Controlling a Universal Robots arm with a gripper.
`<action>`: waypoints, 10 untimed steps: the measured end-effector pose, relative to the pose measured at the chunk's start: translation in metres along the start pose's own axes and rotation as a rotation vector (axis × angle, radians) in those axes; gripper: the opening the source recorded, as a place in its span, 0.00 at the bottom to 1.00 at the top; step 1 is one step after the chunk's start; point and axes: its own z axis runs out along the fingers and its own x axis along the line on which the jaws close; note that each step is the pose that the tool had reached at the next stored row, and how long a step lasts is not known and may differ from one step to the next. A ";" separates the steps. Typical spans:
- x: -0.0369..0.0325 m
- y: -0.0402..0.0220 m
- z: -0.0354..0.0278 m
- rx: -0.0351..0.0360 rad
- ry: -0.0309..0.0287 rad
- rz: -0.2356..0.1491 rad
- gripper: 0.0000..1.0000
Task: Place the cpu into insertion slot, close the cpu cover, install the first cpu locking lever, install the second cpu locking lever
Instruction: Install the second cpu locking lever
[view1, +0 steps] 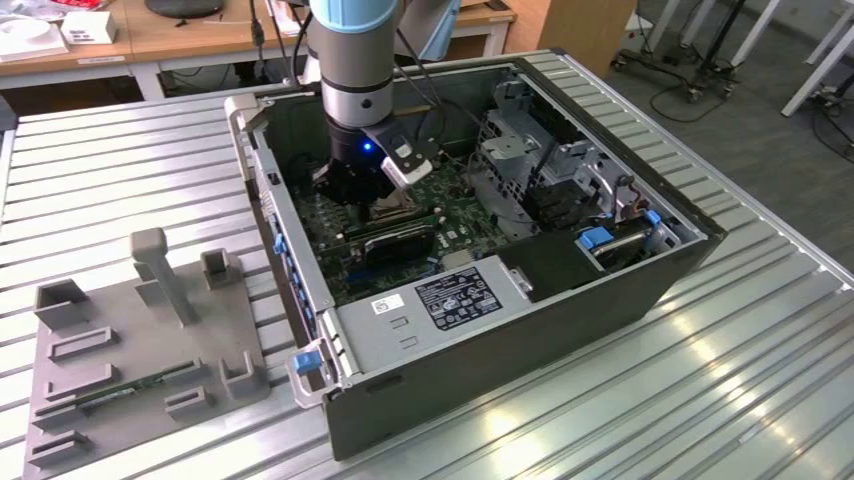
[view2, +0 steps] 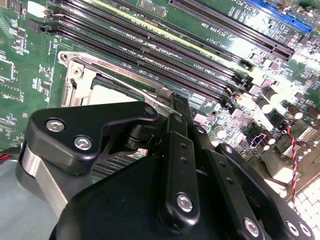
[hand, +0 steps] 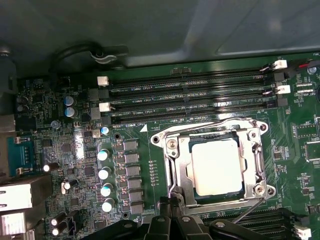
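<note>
Where the arm reaches down into the open computer case (view1: 534, 300) in the exterior view, the gripper (view1: 363, 192) hangs low over the green motherboard (view1: 461, 215), directly above the socket area. In the first wrist view the cpu (hand: 216, 166) sits flat in the insertion slot (hand: 183, 172), its pale silvery top showing through the square cut-out of the cpu cover (hand: 215, 135), which lies folded down over it — the frame's rim runs around all four sides of the chip. A thin wire locking lever (hand: 247, 210) slants from the socket's lower-right corner in that view towards the gripper's fingers, raised off the board rather than lying tucked along the frame. The gripper's black fingers (hand: 172, 220) come together at the edge of the socket, tips close with barely a gap; they do not pinch the lever; whether they pinch anything else I cannot tell. In the second wrist view the gripper (view2: 172, 107) points at the same edge of the cover (view2: 75, 85), with the pale chip (view2: 107, 95) just past it, and the long memory slots (view2: 165, 50) run beside the socket. On the slatted table (view1: 120, 180), towards the exterior view's left, a grey fixture tray (view1: 127, 370) stands well apart from the case.
</note>
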 end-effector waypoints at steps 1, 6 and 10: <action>0.0000 0.0000 0.0000 -0.0001 -0.0001 0.000 0.10; -0.0003 0.0003 -0.0078 0.0001 0.0000 0.000 0.10; -0.0008 0.0007 -0.0198 0.0000 0.0000 0.000 0.10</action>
